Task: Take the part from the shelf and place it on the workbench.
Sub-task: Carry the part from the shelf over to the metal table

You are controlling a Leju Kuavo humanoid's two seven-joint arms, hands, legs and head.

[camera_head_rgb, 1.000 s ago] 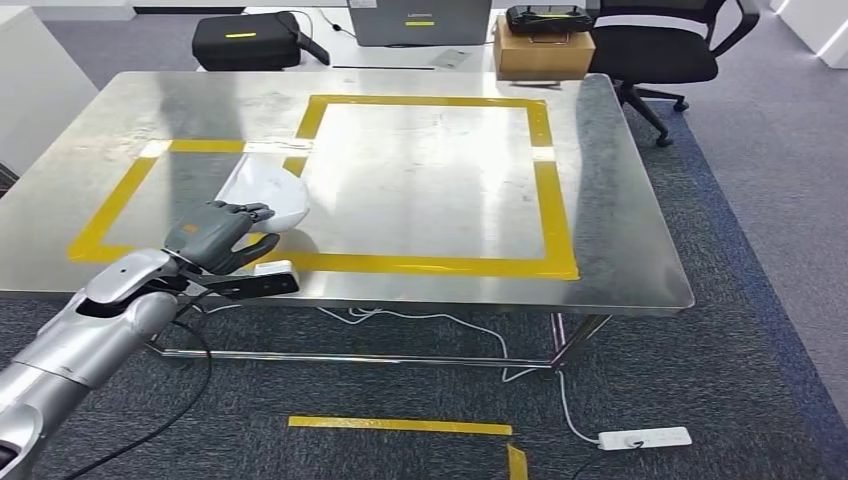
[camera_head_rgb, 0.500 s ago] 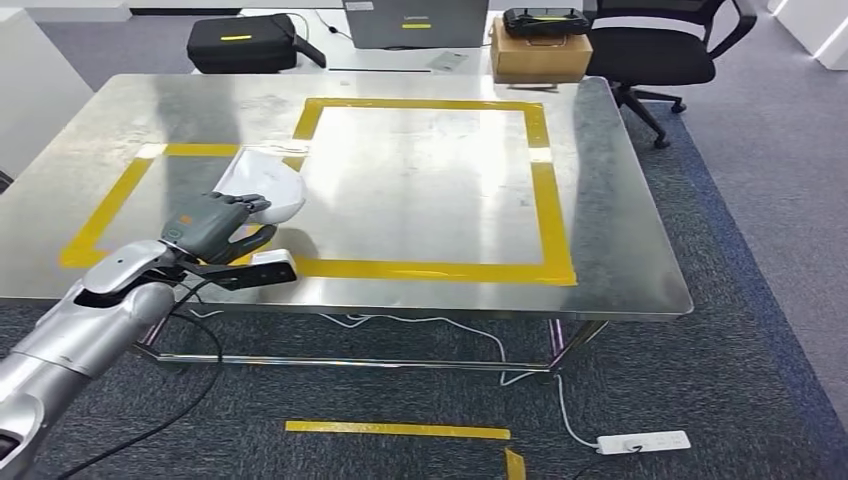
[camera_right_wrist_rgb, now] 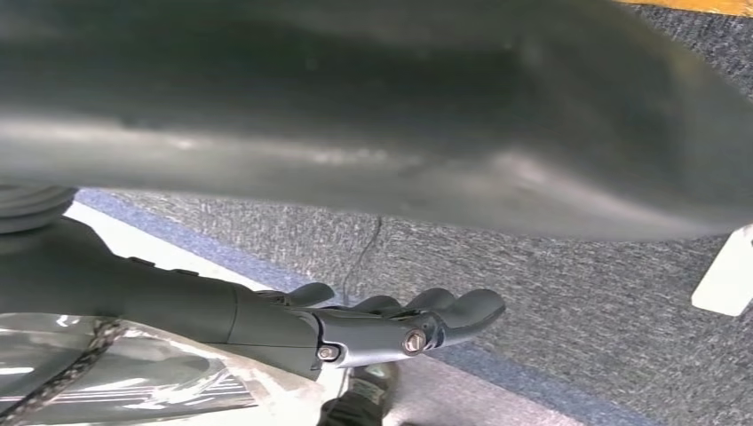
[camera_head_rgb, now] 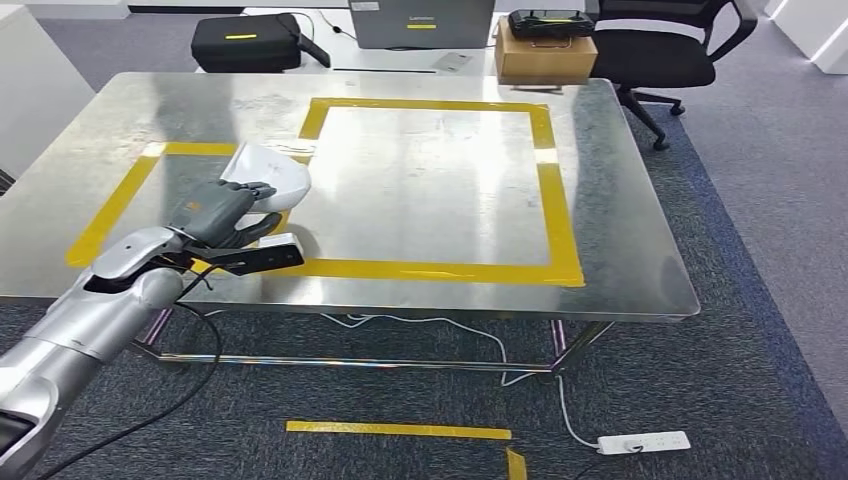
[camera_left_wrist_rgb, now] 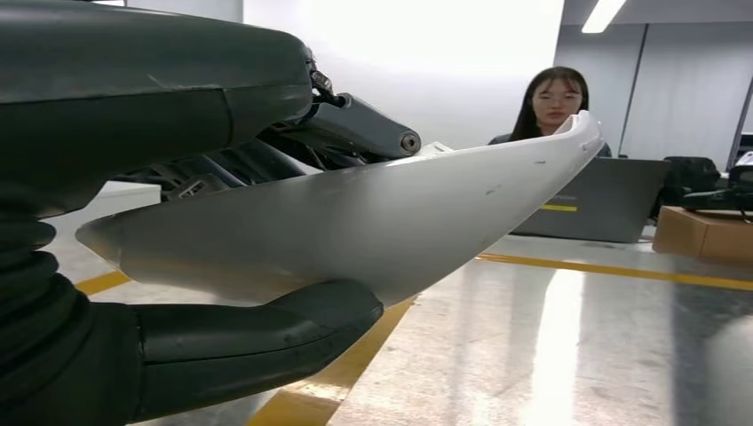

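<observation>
From high on the robot's body, the head view is looking down on a large, shiny stainless-steel workbench (camera_head_rgb: 420, 190) marked with rectangles of yellow tape (camera_head_rgb: 555, 215). The silver left arm is reaching in from the lower left, and its dark grey left hand (camera_head_rgb: 222, 215) is gripping a smooth, white, curved plastic shell part (camera_head_rgb: 270, 178), with fingers over the top and the thumb beneath. The part is hovering over the near left area of the workbench, above the spot where two yellow tape lines meet; whether it is touching the surface cannot be told. Beyond the far edge, a black zip case (camera_head_rgb: 243, 43), a grey laptop (camera_head_rgb: 421, 22), a brown cardboard box (camera_head_rgb: 543, 54) and a black office chair (camera_head_rgb: 668, 45) are sitting on or beside a further table. On the grey carpet under the workbench, a white power strip (camera_head_rgb: 645, 439) is lying near a strip of yellow floor tape (camera_head_rgb: 398, 429).

Close behind the left hand (camera_left_wrist_rgb: 178, 222), the left wrist view is showing the white shell part (camera_left_wrist_rgb: 355, 222) clamped between the thick thumb and the darker fingers (camera_left_wrist_rgb: 355, 133), its pointed end jutting out over the reflective metal. A person (camera_left_wrist_rgb: 552, 106) is sitting behind the grey laptop (camera_left_wrist_rgb: 595, 200) in the background, beside the cardboard box (camera_left_wrist_rgb: 706, 232).

Beside the robot's body, the right wrist view is showing the right hand (camera_right_wrist_rgb: 391, 324) hanging over grey carpet, its fingers gently curved and apart, holding nothing.
</observation>
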